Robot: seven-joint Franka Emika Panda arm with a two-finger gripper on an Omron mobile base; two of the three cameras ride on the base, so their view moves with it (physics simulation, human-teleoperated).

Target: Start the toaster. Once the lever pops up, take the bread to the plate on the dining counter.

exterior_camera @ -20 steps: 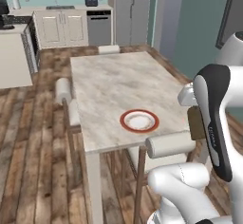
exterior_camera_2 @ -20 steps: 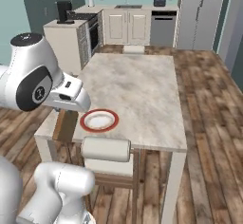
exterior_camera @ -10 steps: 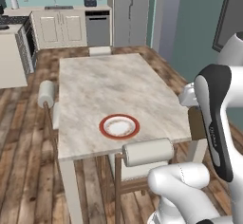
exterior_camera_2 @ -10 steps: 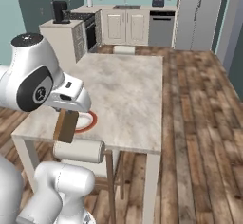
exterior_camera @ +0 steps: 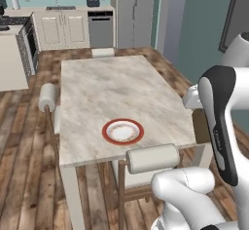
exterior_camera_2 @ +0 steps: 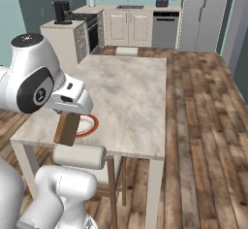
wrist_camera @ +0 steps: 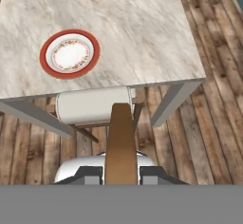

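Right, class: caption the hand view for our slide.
Gripper holding the bread edge-on above a chair, short of the plate on the dining counter.

Light is bright, even and diffuse in all three views; we see no single source. Shadows are soft and faint, a weak one under the table edge on the wood floor. No glare on the marble top. Rendered textures look slightly soft and blocky; far cabinets blur a little. Edges stay straight.

A beige marble-topped table on thin white legs carries one red-rimmed white plate, set near its front edge.
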